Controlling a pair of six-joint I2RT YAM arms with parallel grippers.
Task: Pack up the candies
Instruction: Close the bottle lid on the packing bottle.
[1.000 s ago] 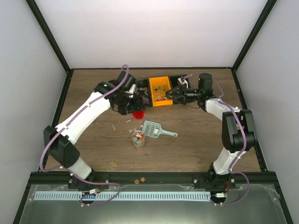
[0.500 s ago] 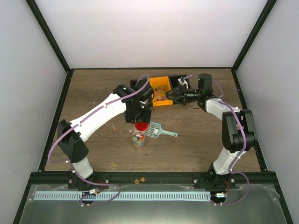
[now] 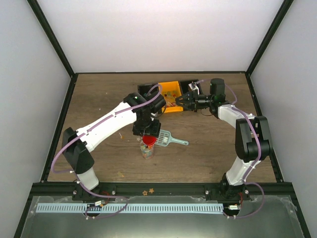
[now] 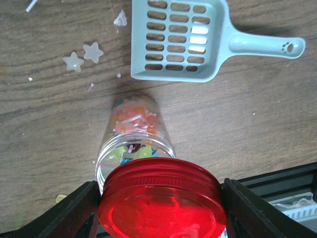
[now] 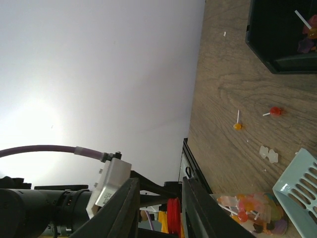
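A clear jar stands mid-table, partly filled with the candies in mixed colours. My left gripper is shut on a red round lid, which hangs just above the jar's mouth and covers most of it. In the left wrist view the black fingers press the lid's two sides. My right gripper hovers at the orange bin, open with nothing between its fingers. From the right wrist I see the jar and the lid far off.
A teal slotted scoop lies just right of the jar, handle pointing right. A black bin sits left of the orange one. Two pale star sweets and two lollipops lie loose on the wood.
My left arm has moved a little away from the bins and down, carrying the red lid to just above the jar. The right arm has not moved.
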